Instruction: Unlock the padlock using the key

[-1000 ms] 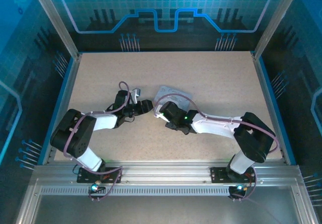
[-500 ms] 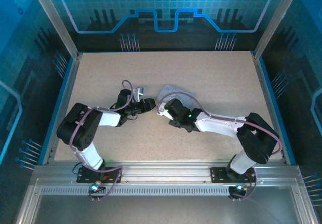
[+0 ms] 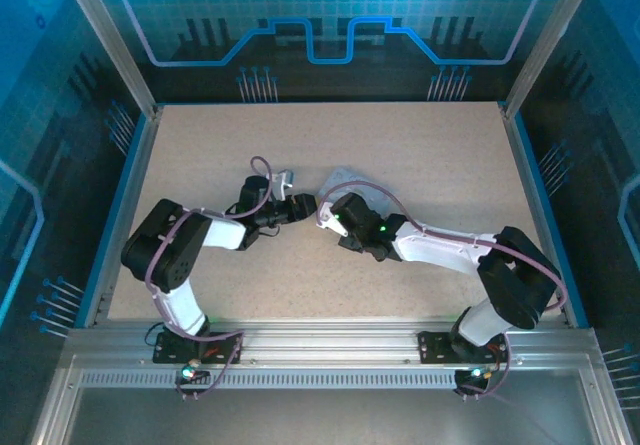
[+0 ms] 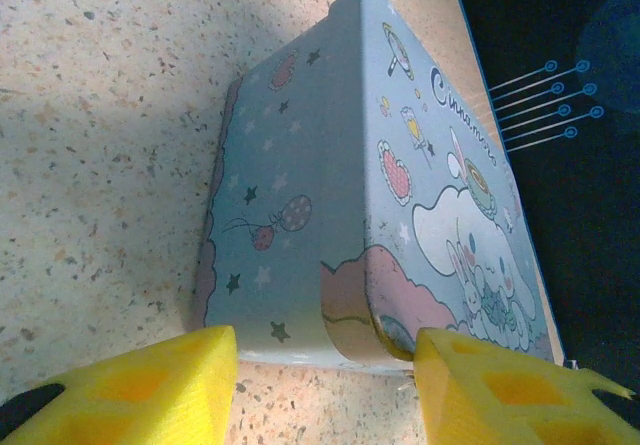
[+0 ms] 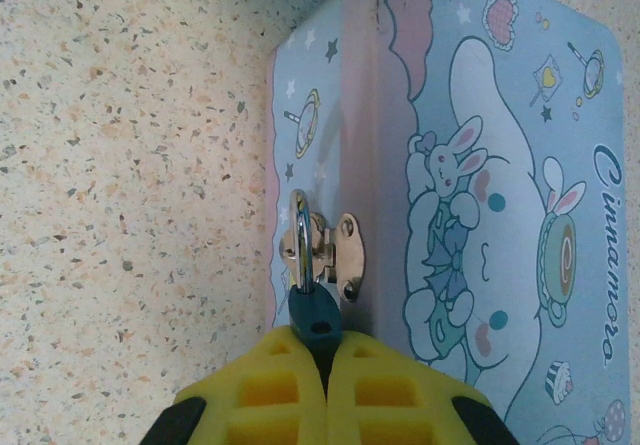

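**Padlock pinched at the tin's hasp, key not to be seen**

The tiny teal-bodied padlock (image 5: 313, 315) is found on the long side wall of the pale grey-blue rectangular tin with the cartoon lid (image 5: 480, 165). Its thin metal shackle (image 5: 299, 235) is threaded through the small silver hasp (image 5: 340, 253), so the lock is judged not yet released. The tin lies flat on the speckled beige counter (image 5: 120, 165), near the middle of the work area.

The right gripper (image 5: 325, 347) is brought in along the counter toward that wall. Its yellow jaws are closed together, with the lower end of the padlock body pinched between them. This hold is probably meant to steady the lock or to work at its keyhole, which faces into the pads. The small dark metal key cannot be made out. Whether it sits hidden between the closed pads cannot be told.

The left gripper (image 4: 322, 337) is set at a nearby corner of the tin. Its jaws are spread apart, with the tin's near edge lying between the two pads. Whether the pads press on the metal cannot be told. The placement is judged to be a brace that stops the light tin sliding while the lock is worked.
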Controlling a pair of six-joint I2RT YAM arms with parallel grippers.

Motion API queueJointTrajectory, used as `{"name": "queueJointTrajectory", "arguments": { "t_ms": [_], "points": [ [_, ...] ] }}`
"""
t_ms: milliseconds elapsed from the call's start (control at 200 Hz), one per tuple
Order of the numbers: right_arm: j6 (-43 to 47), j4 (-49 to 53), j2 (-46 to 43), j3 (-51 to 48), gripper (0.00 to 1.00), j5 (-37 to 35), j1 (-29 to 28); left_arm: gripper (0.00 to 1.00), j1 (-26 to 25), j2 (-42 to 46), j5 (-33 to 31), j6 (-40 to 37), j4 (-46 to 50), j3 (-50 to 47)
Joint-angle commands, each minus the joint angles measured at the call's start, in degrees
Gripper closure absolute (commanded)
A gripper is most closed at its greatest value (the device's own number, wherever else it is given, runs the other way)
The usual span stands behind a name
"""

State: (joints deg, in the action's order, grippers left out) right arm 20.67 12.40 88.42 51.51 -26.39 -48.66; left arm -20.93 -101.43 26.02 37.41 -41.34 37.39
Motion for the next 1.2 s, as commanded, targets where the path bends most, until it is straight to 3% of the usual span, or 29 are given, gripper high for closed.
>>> {"name": "queueJointTrajectory", "arguments": {
  "t_ms": [0,595,900,1195],
  "points": [
    [0.7,-2.3,0.7,2.4,1.0,1.5,0.5,0.5,-1.1,-1.6,1.6,-0.1,-1.7,1.4],
    [-2.0,-10.1,3.1,0.8,1.0,5.2,1.6,0.49,-2.5,0.5,-0.3,-1.1,1.2,1.4],
    [-11.8,-8.1,-4.9,-0.1,1.0,10.1,2.2,0.44,-0.7,15.5,-2.9,-6.9,15.8,2.0],
    [-35.3,2.5,-8.5,2.5,1.0,14.7,0.4,0.41,0.1,35.5,-14.0,-10.9,38.6,1.0]
  ]
}}
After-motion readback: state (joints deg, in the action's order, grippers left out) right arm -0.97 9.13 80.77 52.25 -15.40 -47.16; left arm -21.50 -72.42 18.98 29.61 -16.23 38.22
